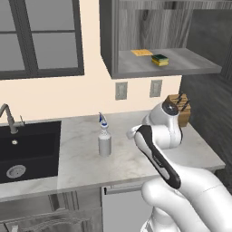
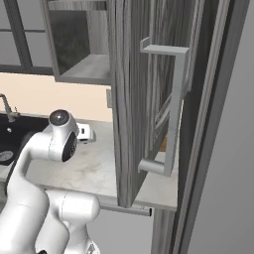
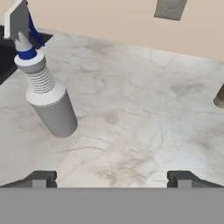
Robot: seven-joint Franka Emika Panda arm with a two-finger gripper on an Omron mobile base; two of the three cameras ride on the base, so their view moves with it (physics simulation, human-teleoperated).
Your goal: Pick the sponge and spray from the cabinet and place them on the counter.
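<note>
Wide-open claw (image 3: 111,178) hovers empty over the white marble surface (image 3: 144,118), pale grey spray bottle (image 3: 46,94) upright nearby; yellow-and-green sponge (image 1: 160,60), probably soft and light, awaits a side grip on the cabinet shelf (image 1: 181,63).

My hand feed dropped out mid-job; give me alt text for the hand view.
The spray stands upright on the counter at upper left, apart from the open, empty pincer hovering above bare marble. A wall outlet shows at the top.
</note>
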